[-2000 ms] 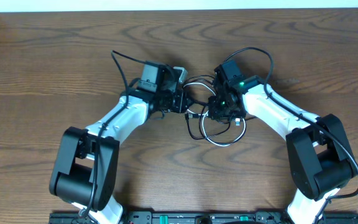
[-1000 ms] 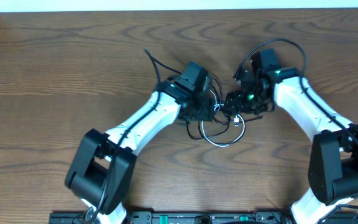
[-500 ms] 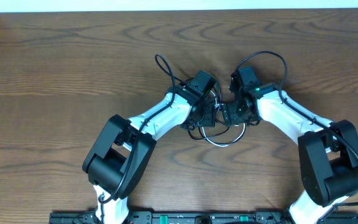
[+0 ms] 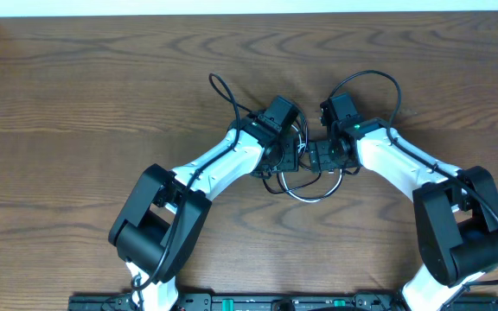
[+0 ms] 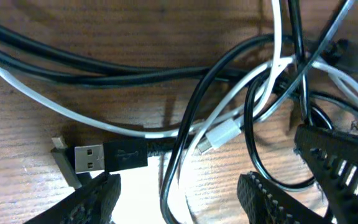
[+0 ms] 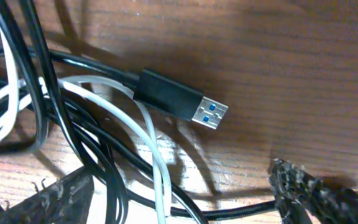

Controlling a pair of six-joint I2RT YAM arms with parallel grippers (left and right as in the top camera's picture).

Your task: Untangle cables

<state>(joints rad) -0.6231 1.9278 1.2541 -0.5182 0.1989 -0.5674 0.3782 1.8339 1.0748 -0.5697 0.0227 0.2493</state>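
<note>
Left pincer (image 5: 179,196) nearer cables (image 5: 135,74), wood-grain table (image 4: 76,104)

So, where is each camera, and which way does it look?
Overhead: above the table, facing down; left arm and right arm meet over the cables.
Left wrist: on the left arm, looking down past the open left pincer at the cables.
Right wrist: likewise, past the open right pincer.
Shared: both wrist views show the white cable.

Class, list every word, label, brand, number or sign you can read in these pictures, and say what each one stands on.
No words or numbers can be read anywhere.
On the black USB plug: a faint embossed mark, too blurred to read.
On the blue-tongued USB plug: no marking shows.
</note>
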